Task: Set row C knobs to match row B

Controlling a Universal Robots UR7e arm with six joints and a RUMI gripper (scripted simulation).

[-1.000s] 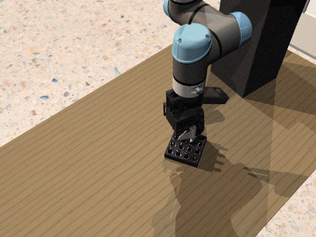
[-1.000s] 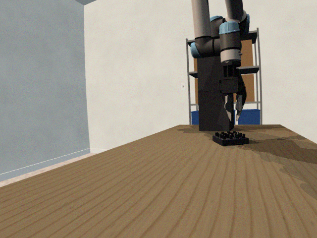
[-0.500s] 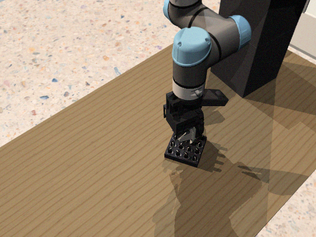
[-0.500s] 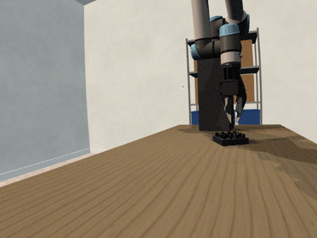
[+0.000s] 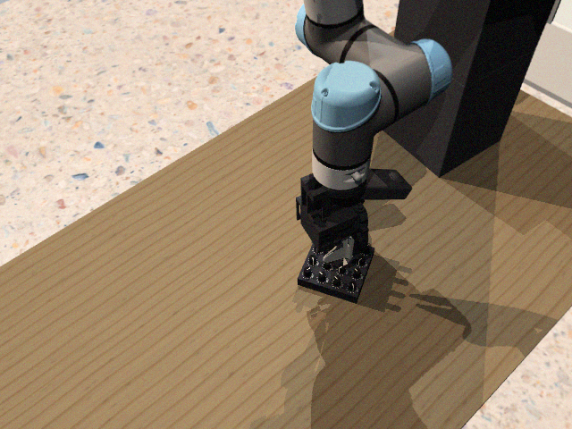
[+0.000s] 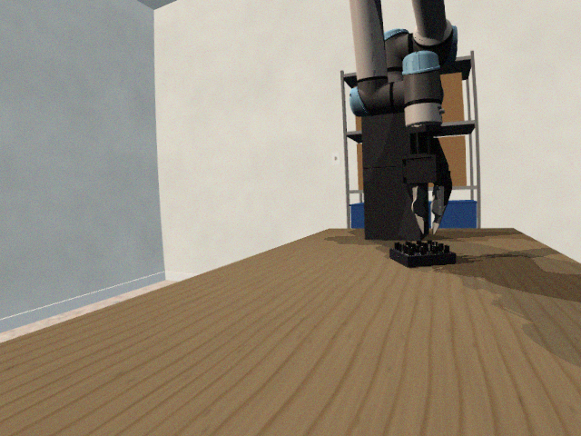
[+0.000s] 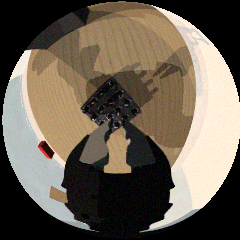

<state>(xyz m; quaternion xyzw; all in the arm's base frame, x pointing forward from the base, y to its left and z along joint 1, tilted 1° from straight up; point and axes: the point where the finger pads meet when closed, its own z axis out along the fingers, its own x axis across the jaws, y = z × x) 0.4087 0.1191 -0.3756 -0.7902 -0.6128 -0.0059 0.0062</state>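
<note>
The knob box (image 5: 327, 290) (image 6: 431, 259) (image 7: 111, 97) lay flat on the wooden table (image 5: 161, 277) (image 6: 281, 351) (image 7: 145, 40), below my gripper (image 5: 335, 259) (image 6: 428, 233) (image 7: 117, 119) and turned at an angle to the table's edges. It was dark, with short black knobs standing in rows and pale marks around them. Row letters and the socket were too small to make out, so I could not tell whether row C matched row B. My fingers pointed down over the box, their tips a narrow gap apart with nothing pinched between them; contact with a knob top I could not tell. In the top view they hid part of the box's side nearer the pedestal (image 5: 443, 92) (image 6: 382, 187). Above, my arm (image 5: 344, 96) (image 6: 421, 84) came down with its blue caps, its shadow spread over the table beside the box. The pedestal stood dark on the table, well apart from the box. Farther back was a metal shelf rack (image 6: 474, 94) with a blue bin (image 6: 459, 213) low down. Speckled floor (image 5: 115, 92) ran alongside the table.
</note>
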